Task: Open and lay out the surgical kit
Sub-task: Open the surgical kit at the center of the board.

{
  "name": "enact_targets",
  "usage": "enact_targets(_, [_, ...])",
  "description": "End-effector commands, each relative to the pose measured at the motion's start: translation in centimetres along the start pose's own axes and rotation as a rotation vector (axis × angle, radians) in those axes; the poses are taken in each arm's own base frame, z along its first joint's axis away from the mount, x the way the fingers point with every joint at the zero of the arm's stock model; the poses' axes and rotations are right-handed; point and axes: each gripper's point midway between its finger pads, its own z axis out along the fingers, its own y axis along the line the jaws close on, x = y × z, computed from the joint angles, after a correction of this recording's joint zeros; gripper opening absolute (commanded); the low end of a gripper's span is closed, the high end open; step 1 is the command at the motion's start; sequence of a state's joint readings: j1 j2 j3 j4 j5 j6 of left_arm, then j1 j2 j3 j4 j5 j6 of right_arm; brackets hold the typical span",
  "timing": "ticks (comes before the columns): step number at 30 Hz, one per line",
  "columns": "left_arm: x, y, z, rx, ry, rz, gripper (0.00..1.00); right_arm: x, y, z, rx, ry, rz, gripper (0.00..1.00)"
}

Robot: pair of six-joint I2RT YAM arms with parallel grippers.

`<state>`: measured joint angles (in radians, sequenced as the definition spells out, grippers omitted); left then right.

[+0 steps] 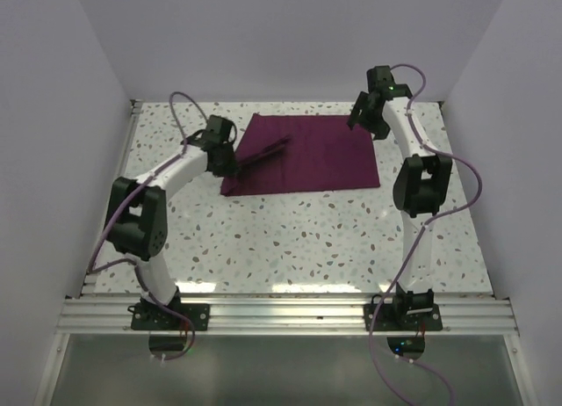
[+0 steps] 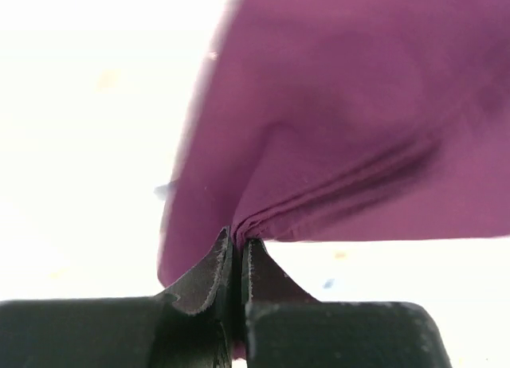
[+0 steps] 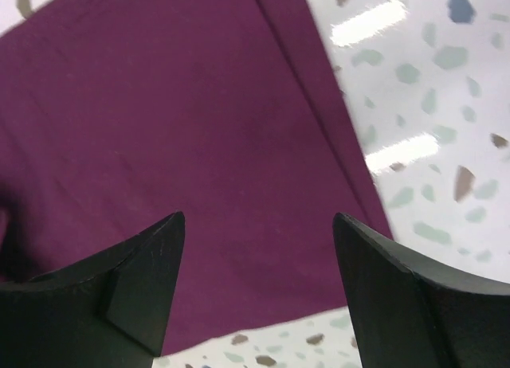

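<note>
The surgical kit (image 1: 307,155) is a dark purple-maroon cloth wrap lying folded flat on the far half of the speckled table. My left gripper (image 1: 237,163) is at the wrap's left edge, shut on a pinched fold of the cloth. In the left wrist view the cloth (image 2: 335,105) bunches into creases that run into the shut left gripper (image 2: 239,242). My right gripper (image 1: 367,127) hovers over the wrap's far right corner. It is open, and the cloth (image 3: 159,129) lies below the right gripper (image 3: 259,221) with nothing between the fingers.
The speckled table (image 1: 290,239) has white walls on three sides and a metal rail (image 1: 281,314) along the near edge, where both arm bases are bolted. Purple cables loop beside each arm.
</note>
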<state>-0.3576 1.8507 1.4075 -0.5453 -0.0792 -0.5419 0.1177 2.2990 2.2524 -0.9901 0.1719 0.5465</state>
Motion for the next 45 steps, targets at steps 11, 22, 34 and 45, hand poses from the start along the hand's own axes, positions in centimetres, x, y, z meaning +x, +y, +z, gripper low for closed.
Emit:
enact_targets(11, [5.4,18.0,-1.5,-0.113,0.017,-0.487,0.92,-6.5,7.1,6.6,-0.272,-0.221,0.139,0.81])
enact_targets(22, [-5.0,10.8,-3.8,0.016,-0.173,-0.166,0.97,-6.7,8.9,8.4,-0.361,-0.239,0.176,0.82])
enact_targets(34, [-4.7,-3.1,3.1,0.098,-0.101,0.232,0.92,-1.2,6.8,3.0,-0.369,-0.097,0.136,0.8])
enact_targets(45, [-3.3,-4.7,8.5,-0.057,-0.088,0.379,0.9,2.9,3.9,-0.2,-0.331,-0.036,0.088,0.79])
